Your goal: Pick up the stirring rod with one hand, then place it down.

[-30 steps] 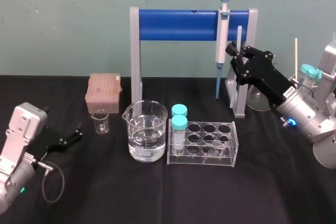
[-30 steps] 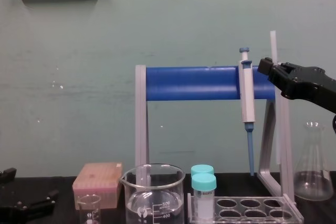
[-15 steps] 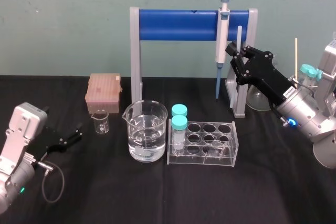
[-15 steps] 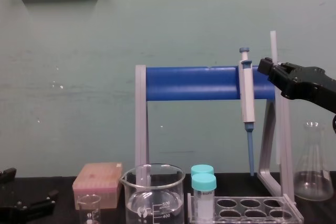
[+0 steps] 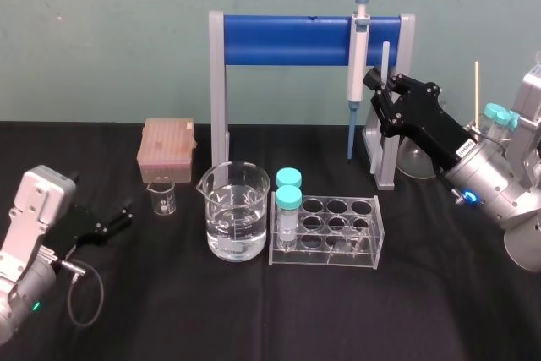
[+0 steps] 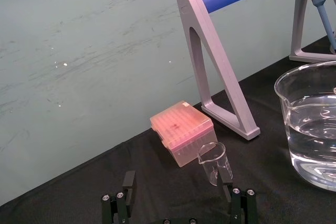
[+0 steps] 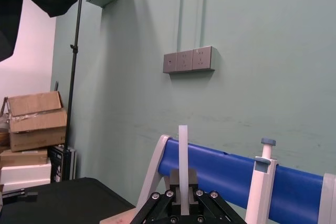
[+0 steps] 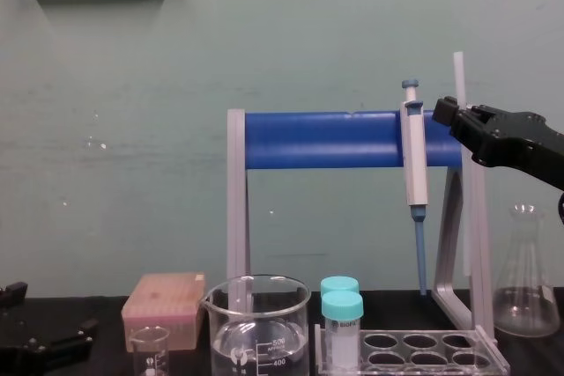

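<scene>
1. Our left gripper (image 5: 124,212) sits low near the left edge of the table (image 5: 254,319). Fingers are spread wide and hold nothing. We read it as parked.
2. Mid-table, left to right: pink tip box (image 5: 166,150), small beaker (image 5: 162,199), large beaker (image 5: 237,223) with water, then a tube rack (image 5: 342,224) holding two capped tubes (image 5: 289,200). All sit well apart from the rod.
3. Along the back edge is a stand (image 5: 287,40) with a blue bar. A pipette (image 5: 358,48) hangs from the bar, just left of the rod.
4. The stirring rod (image 5: 385,58) stands upright by the stand's right leg, toward the table's back right corner. Our right gripper (image 5: 378,90) is clamped on it below its top end, jaws narrow. The rod's lower end is hidden, so we can't tell whether it is off the table.
5. Our read: grasp made, pick-up in hand, place-down not yet done.
6. Next move calls for a slight lowering of the rod where it is, by the stand's right leg, then letting go. We release the rod only once it is supported. Thin glass may roll or snap.
</scene>
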You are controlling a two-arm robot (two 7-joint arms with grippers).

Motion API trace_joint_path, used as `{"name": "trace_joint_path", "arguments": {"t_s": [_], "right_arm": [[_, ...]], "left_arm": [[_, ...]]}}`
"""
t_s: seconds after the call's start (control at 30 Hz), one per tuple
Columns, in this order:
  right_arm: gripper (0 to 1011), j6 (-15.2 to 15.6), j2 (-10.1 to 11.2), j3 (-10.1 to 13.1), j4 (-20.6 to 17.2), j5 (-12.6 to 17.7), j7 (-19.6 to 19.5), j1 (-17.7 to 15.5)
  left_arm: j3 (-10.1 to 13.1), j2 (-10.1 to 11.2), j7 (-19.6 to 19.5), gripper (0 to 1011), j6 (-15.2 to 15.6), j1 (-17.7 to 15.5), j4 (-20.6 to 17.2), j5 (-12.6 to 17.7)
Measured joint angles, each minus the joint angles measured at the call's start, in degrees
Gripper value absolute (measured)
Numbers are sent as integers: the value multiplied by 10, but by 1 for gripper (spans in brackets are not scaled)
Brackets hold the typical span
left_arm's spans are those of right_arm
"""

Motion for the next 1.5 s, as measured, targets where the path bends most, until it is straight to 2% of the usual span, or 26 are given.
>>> {"name": "trace_joint_path", "arguments": {"t_s": [1.13,1.5], "right_arm": [[69,0,0,0,0,0,0,0],[69,31,10,3,-18,14,28,-13]], "left_arm": [[0,0,0,1000,0,0,0,0],[0,0,0,1000,0,0,0,0]]}}
